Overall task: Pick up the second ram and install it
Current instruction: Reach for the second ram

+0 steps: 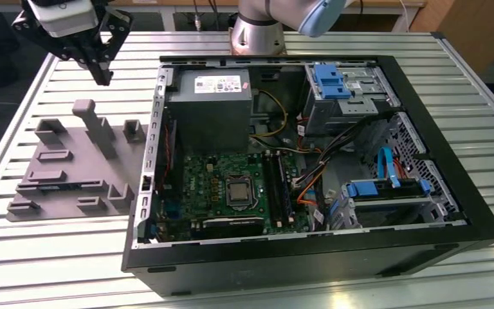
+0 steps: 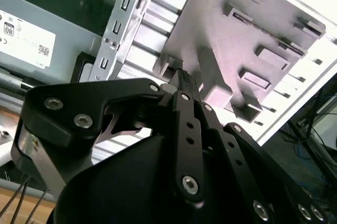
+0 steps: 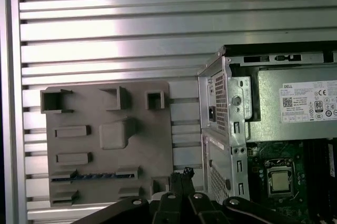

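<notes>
The second ram [image 3: 87, 176] is a thin dark blue-green stick lying in a low holder on the grey fixture plate [image 3: 84, 113]. In the exterior view the ram [image 1: 61, 187] lies toward the plate's [image 1: 75, 138] near end. My gripper [image 1: 103, 78] hangs above the table beyond the plate's far end, well away from the ram. Its fingers are shut with nothing between them. In both wrist views the closed fingertips [image 3: 181, 174] [image 2: 181, 75] point toward the plate [image 2: 221, 39]. The black slots [image 1: 279, 187] run along the green motherboard [image 1: 204, 177] inside the open case.
The open black computer case [image 1: 316, 257] fills the exterior view's right, with a grey power supply [image 1: 208, 109], blue drive brackets [image 1: 329, 80] and loose cables [image 1: 311, 187]. One tall post rises from the fixture plate. The table [image 1: 49, 257] is ribbed aluminium.
</notes>
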Controlling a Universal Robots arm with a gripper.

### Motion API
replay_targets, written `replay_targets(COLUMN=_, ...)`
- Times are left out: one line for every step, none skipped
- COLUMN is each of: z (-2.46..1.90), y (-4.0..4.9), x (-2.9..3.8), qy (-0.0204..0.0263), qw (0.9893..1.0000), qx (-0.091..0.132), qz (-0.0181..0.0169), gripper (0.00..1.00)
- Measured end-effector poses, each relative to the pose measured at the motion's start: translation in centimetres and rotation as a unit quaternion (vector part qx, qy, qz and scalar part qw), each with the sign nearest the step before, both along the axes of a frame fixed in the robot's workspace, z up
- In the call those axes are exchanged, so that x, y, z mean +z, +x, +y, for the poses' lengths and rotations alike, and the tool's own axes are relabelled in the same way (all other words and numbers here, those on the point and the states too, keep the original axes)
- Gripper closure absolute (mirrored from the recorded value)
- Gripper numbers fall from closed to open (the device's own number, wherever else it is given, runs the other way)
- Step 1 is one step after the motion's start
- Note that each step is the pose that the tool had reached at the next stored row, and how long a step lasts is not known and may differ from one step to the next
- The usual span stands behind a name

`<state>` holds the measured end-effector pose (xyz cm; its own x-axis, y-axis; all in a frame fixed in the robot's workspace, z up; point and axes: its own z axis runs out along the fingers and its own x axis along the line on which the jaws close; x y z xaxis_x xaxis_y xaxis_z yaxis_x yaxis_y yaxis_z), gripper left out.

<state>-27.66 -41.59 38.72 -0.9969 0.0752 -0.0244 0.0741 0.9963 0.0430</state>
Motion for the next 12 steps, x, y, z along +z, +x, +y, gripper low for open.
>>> replay_targets(z=0.0, y=0.0, x=0.0, qy=0.0, qw=1.0, qx=0.0, qz=0.0, gripper=0.89)
replay_targets(z=0.0, y=0.0, x=0.0, qy=0.0, qw=1.0, qx=0.0, qz=0.0, gripper=0.89)
replay_targets(z=0.0, y=0.0, x=0.0, qy=0.0, qw=1.0, qx=0.0, qz=0.0, gripper=0.89)
replay_targets(z=0.0, y=-0.01, x=0.0, qy=0.0, qw=1.0, qx=0.0, qz=0.0, gripper=0.89)
replay_targets(z=0.0, y=-0.01, x=0.0, qy=-0.0002, qw=1.0, qx=0.001, qz=0.0, gripper=0.89)
replay_targets(z=-0.01, y=-0.01, x=0.0, qy=-0.0008, qw=1.0, qx=0.003, qz=0.0, gripper=0.89)
replay_targets(z=-0.01, y=-0.02, x=0.0, qy=-0.0013, qw=1.0, qx=0.007, qz=0.0, gripper=0.89)
replay_targets(z=-0.02, y=-0.02, x=0.0, qy=-0.0015, qw=0.9999, qx=0.012, qz=0.0001, gripper=0.89)
replay_targets(z=-0.03, y=-0.05, x=-0.01, qy=-0.0016, qw=0.9999, qx=0.016, qz=0.0002, gripper=0.89)
replay_targets(z=-0.06, y=-0.12, x=-0.05, qy=-0.0015, qw=0.9998, qx=0.018, qz=0.0002, gripper=0.89)
replay_targets(z=-0.09, y=-0.21, x=-0.07, qy=-0.0015, qw=0.9998, qx=0.018, qz=0.0003, gripper=0.89)
replay_targets(z=-0.12, y=-0.34, x=-0.11, qy=-0.0015, qw=0.9998, qx=0.019, qz=0.0004, gripper=0.89)
